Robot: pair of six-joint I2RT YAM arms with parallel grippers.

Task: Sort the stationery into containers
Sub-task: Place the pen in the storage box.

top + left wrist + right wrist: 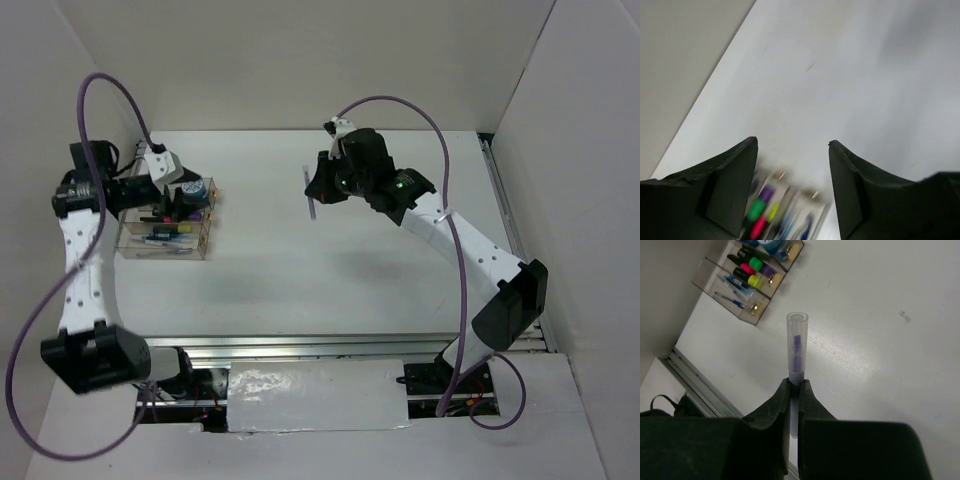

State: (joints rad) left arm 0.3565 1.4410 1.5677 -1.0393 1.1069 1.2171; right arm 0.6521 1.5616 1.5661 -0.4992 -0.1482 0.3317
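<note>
The clear organizer box (150,243) stands at the table's left. It holds highlighters (751,269) with pink, green, yellow and purple caps, thin blue pens (730,291) and a blue-white tub (196,189). My left gripper (172,205) hovers over the box, open and empty. In the left wrist view the left gripper (792,141) shows the blurred highlighters (761,210) below it. My right gripper (320,188) is over the table's middle, shut on a thin pen (311,203). The right wrist view shows the right gripper (795,385) clamped on the pen (797,345) below its clear cap, with the box (725,304) far ahead.
White walls enclose the table at the left, back and right. A metal rail (350,345) runs along the near edge between the arm bases. A purple cable (455,250) loops over the right arm.
</note>
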